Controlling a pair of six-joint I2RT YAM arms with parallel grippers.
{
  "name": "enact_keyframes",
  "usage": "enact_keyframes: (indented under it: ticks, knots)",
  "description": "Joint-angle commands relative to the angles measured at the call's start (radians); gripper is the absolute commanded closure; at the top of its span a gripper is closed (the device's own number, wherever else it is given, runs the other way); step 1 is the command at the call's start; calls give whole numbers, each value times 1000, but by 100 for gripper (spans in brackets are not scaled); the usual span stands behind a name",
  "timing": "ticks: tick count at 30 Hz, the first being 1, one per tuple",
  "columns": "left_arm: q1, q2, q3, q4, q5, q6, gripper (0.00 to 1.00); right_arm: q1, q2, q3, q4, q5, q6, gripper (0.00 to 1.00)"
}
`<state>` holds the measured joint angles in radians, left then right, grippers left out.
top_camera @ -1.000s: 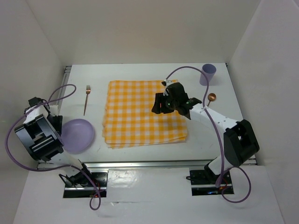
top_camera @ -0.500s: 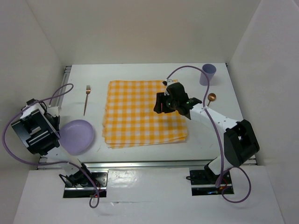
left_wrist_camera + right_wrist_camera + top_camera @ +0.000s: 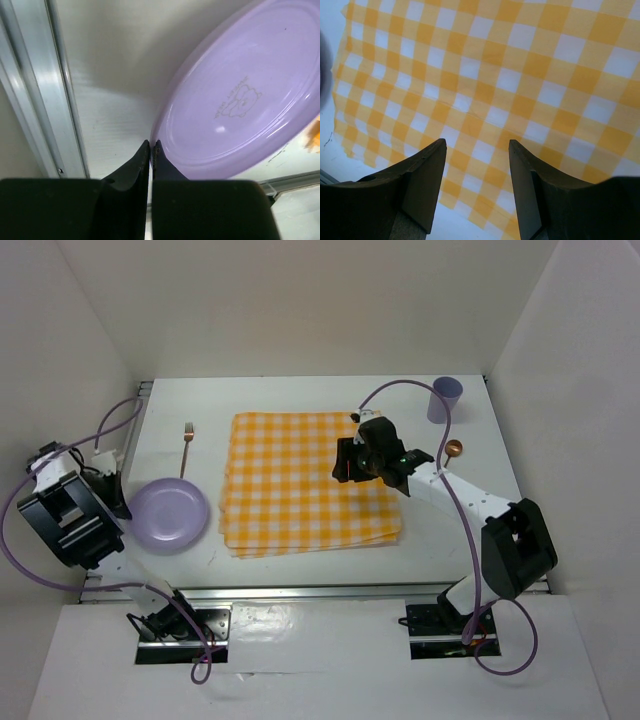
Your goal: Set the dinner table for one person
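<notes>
A purple plate (image 3: 168, 515) (image 3: 240, 100) lies at the front left of the white dinner table (image 3: 290, 395). My left gripper (image 3: 120, 503) (image 3: 151, 144) is shut on the plate's left rim, one finger under it and one over it. My right gripper (image 3: 345, 462) (image 3: 477, 145) hangs open over the right half of the yellow-and-white checked cloth (image 3: 310, 480) (image 3: 485, 75), with nothing between its fingers. A copper fork (image 3: 186, 450) lies left of the cloth. At the back right stands a purple cup (image 3: 445, 398), with a copper spoon (image 3: 453, 448) in front of it.
A metal rail (image 3: 45, 90) runs along the table's left edge, close to my left gripper. White walls enclose the table on three sides. The cloth lies below my right fingers.
My left gripper has closed on the plate's rim, and the plate has shifted a little toward the back and right. The left arm swung leftward. The right gripper edged slightly right.
</notes>
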<state>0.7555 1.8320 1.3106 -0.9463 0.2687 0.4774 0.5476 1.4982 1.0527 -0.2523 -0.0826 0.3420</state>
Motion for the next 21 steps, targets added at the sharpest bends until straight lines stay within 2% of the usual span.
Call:
enact_keyframes:
  ticks: [1,8,12,15,16,20,21]
  knots:
    - [1,-2,67,-78,156,56,100,8,-42,29,-8,27,-17,39]
    - [10,21,87,-158,262,104,100,8,-61,20,-27,58,-17,39]
    - [10,55,197,-239,354,113,100,8,-61,20,-47,99,-26,39]
    - [-31,40,274,-290,372,101,100,-21,-50,59,-82,89,-8,34]
    - [-51,14,286,-290,372,89,100,-34,-38,79,-82,80,2,34]
    - [-247,-39,324,-244,304,15,100,-95,-17,89,-107,47,25,34]
    - [-348,-39,361,-215,279,-31,100,-116,-16,89,-116,35,34,34]
